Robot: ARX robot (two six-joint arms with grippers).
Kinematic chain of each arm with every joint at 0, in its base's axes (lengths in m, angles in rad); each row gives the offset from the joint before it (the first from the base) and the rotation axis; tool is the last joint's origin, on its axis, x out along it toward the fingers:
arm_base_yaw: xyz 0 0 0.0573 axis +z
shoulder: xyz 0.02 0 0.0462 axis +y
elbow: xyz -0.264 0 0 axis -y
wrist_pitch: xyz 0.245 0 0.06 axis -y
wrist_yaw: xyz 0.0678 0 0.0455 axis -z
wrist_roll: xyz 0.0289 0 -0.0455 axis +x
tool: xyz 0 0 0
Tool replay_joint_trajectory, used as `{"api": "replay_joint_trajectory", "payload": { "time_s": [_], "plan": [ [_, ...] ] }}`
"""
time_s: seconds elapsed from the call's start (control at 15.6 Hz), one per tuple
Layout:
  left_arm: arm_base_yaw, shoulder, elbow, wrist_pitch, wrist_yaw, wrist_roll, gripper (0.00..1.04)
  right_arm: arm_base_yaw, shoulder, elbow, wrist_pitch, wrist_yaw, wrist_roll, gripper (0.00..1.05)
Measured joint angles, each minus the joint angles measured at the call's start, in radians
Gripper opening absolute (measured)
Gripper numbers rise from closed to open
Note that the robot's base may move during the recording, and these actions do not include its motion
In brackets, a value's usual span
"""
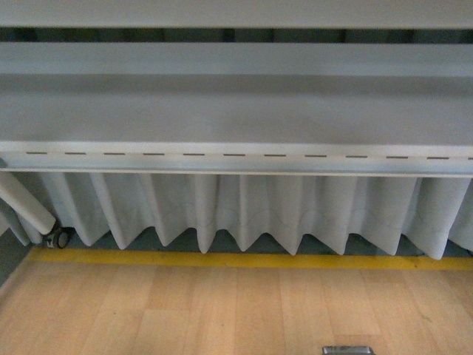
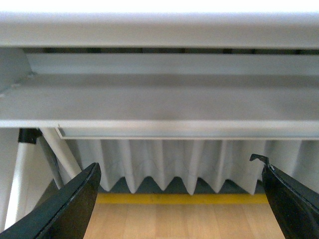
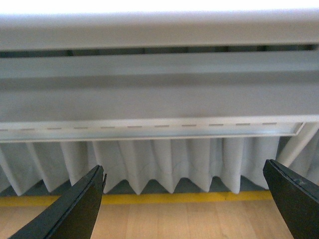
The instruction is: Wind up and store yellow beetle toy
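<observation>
Hanging wide open and empty, your left hand [image 2: 177, 167] and right hand [image 3: 183, 167] face a pleated curtain [image 1: 236, 211]. No yellow beetle toy in view: you're at the start, so find it first.

The rail [image 1: 236, 118] looked like smooth, matt grey painted metal; the skirt [image 1: 244, 211] under it was pale pleated cloth. The floor [image 1: 222, 310] was light wood with a matt yellow stripe [image 1: 222, 259]. The left gripper [image 2: 175, 163] and right gripper [image 3: 183, 166] were smooth, faintly glossy black plastic.

Lab-like test bay: yellow floor tape [image 1: 222, 260], pleated white curtain [image 1: 244, 214], slotted rail [image 1: 236, 155].
</observation>
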Motion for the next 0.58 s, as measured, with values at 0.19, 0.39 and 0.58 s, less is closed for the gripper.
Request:
{"api": "replay_joint_trajectory", "payload": {
  "time_s": [0.19, 0.39, 0.58],
  "plan": [
    [0.000, 0.000, 0.000, 0.001, 0.000, 0.000, 0.98, 0.000, 0.000, 0.000, 0.000, 0.000, 0.000, 0.98],
    [0.000, 0.000, 0.000, 0.001, 0.000, 0.000, 0.98, 0.000, 0.000, 0.000, 0.000, 0.000, 0.000, 0.98],
    [0.000, 0.000, 0.000, 0.001, 0.000, 0.000, 0.98, 0.000, 0.000, 0.000, 0.000, 0.001, 0.000, 0.98]
  ]
}}
